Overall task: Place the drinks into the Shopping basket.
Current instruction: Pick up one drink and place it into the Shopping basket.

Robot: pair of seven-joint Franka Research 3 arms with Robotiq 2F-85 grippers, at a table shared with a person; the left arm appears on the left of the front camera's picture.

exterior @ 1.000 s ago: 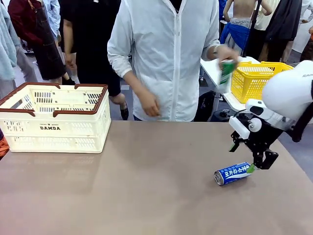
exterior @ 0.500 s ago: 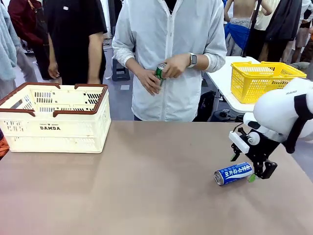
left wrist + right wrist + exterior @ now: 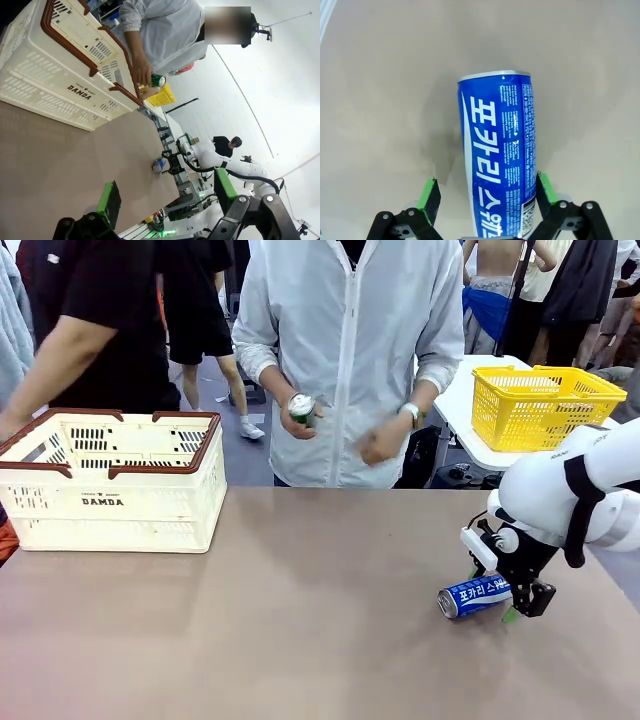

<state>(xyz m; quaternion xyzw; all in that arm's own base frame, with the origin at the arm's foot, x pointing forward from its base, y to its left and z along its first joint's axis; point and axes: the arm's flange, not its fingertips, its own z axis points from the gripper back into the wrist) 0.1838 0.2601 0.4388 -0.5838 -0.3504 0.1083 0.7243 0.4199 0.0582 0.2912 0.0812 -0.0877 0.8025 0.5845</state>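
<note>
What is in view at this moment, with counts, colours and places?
blue can: one, blue and white, on its side, right part of the table
green can: one, green, silver top, held beyond the far edge
Shopping basket: one, cream, brown rim, far left of the table
yellow mesh basket: one, yellow, on a white side table
table: one, grey-brown
person's hand: holds the green can
right tool: black, green pads, open, straddling the blue can
left tool: open, empty, over the table
</note>
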